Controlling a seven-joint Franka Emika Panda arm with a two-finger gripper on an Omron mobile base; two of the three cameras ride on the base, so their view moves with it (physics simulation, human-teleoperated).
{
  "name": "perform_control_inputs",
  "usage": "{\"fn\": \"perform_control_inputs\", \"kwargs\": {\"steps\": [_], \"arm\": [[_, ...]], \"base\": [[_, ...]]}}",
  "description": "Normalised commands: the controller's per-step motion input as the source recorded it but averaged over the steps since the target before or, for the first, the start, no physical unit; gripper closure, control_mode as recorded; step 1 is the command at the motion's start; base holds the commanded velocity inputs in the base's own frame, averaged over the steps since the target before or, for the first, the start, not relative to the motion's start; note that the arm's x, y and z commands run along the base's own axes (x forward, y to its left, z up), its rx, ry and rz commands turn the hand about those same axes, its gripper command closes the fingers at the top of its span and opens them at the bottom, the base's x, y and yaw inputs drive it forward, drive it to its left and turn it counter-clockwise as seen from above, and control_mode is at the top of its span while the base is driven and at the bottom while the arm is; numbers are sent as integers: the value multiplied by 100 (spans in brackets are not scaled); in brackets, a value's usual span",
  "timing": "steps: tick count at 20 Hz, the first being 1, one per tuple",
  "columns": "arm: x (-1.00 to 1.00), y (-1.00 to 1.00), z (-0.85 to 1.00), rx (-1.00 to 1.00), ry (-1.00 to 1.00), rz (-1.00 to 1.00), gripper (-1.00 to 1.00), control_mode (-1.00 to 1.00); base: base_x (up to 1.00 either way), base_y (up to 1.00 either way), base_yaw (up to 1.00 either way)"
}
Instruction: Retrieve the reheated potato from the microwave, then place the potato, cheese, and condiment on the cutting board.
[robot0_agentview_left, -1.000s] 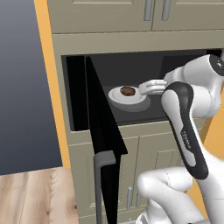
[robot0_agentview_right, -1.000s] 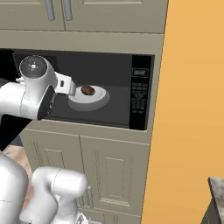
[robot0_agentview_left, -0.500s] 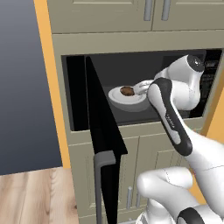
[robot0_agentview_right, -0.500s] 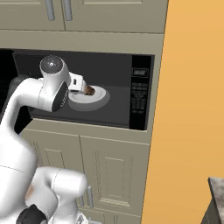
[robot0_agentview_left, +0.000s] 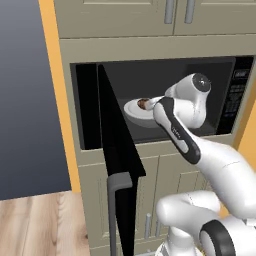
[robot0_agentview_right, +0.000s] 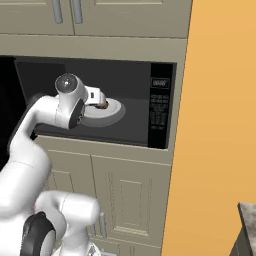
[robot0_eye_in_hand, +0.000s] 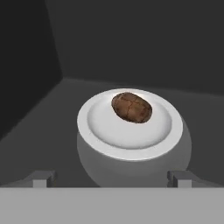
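Note:
The microwave (robot0_agentview_left: 231, 98) stands open, its black door (robot0_agentview_left: 113, 150) swung out to the left. Inside, the dark brown potato (robot0_eye_in_hand: 131, 107) lies on a white round plate (robot0_eye_in_hand: 104, 131), a little beyond the plate's middle. My gripper (robot0_eye_in_hand: 111, 178) is open just short of the plate's near rim, one fingertip (robot0_eye_in_hand: 42, 177) on each side, nothing between them. From the right base view the hand (robot0_agentview_right: 95, 96) is inside the cavity, right at the potato (robot0_agentview_right: 103, 105). The cheese, condiment and cutting board are out of view.
The microwave's dark side wall (robot0_eye_in_hand: 26, 78) and back wall (robot0_eye_in_hand: 140, 39) close in around the plate. Beige cabinet doors (robot0_agentview_right: 125, 200) sit below the microwave and an orange wall (robot0_agentview_right: 220, 125) stands to its right. The open door's grey handle (robot0_agentview_left: 116, 200) juts out low on the left.
The arm has swung round and pushed the hand further into the microwave, up to the plate with the potato. The jaws have stayed wide.

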Motion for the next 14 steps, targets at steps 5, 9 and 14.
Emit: {"fn": "perform_control_inputs", "kwargs": {"steps": [5, 9, 14], "arm": [[71, -5, -3, -2, 0, 0, -100, -100], [65, -2, -14, -3, 0, 0, -100, -100], [42, 0, -32, -5, 0, 0, -100, -100]], "base": [[0, 0, 0], [0, 0, 0], [0, 0, 0]]}}
